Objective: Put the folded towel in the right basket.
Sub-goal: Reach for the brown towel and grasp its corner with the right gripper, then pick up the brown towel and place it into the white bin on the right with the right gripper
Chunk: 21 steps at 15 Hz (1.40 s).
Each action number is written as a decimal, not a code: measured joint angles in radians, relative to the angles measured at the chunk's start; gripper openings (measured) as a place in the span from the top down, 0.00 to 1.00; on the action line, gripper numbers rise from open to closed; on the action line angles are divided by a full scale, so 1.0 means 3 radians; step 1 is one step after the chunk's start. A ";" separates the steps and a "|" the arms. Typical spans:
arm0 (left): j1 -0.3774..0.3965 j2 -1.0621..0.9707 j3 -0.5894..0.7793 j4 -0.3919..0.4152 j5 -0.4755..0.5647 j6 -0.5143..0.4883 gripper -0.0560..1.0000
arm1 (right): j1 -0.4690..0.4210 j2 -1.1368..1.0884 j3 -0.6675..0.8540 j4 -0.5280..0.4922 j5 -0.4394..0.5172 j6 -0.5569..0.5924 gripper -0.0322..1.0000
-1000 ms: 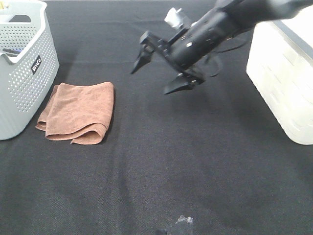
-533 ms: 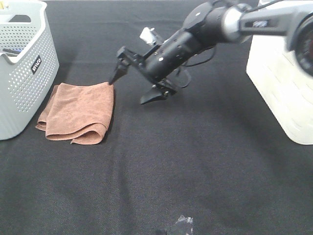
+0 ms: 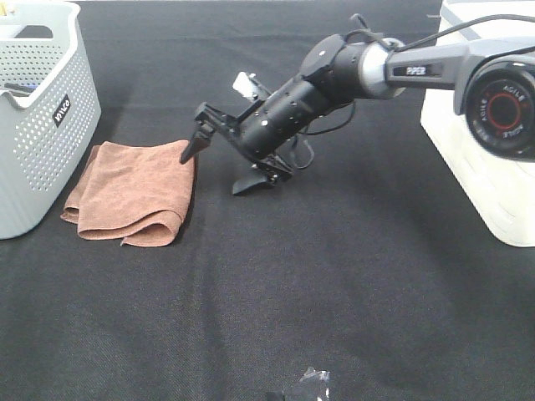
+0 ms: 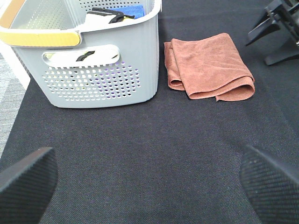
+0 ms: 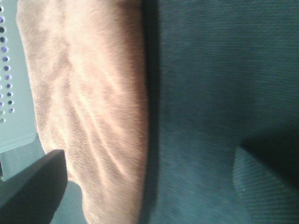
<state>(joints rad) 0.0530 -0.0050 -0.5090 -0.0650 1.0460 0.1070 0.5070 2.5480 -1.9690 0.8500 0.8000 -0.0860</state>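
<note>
**Right jaws spread wide at the towel's edge, towel still flat on the table**

High cam: the folded rust-brown terry towel (image 3: 132,190) lies on the black cloth table (image 3: 334,292), just beside the grey perforated plastic basket (image 3: 38,125) on the left. The black right arm (image 3: 334,75) reaches across the middle, stretched low and tilted down. Its jaws are spread, with one fingertip (image 3: 188,153) at the towel's edge and the other over bare cloth. The white plastic basket (image 3: 476,150) sits far right, well apart from the towel.

Left wrist cam: the left jaws are spread too, over bare table, with towel and grey basket ahead.

Right wrist cam: the towel is close up beside one dark fingertip, not pinched.
</note>
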 joint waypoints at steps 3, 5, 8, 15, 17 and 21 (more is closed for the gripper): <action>0.0000 0.0000 0.0000 0.0000 0.0000 0.0000 0.01 | 0.0190 0.0100 -0.0037 0.0287 -0.0107 -0.0007 0.08; 0.0000 0.0000 0.0000 0.0000 0.0000 0.0000 0.01 | 0.0293 0.0130 -0.0037 0.0483 -0.0267 -0.0077 0.09; 0.0000 0.0000 0.0000 0.0000 0.0000 0.0000 0.01 | 0.0477 0.0173 -0.0033 0.0803 -0.0643 -0.0323 0.12; 0.0000 0.0000 0.0000 0.0000 0.0000 0.0000 0.01 | 0.0560 0.0260 0.0010 0.1173 -0.0827 -0.0767 0.80; 0.0000 0.0000 0.0000 0.0000 0.0000 0.0000 0.01 | 0.0560 0.0263 0.0010 0.1177 -0.0800 -0.0840 0.85; 0.0000 0.0000 0.0000 0.0000 0.0000 0.0000 0.01 | 0.0490 0.0073 0.0027 0.0770 -0.0493 -0.0973 0.85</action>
<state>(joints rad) 0.0530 -0.0050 -0.5090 -0.0650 1.0460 0.1070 0.6540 2.5700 -1.9610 1.0810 0.6520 -0.3780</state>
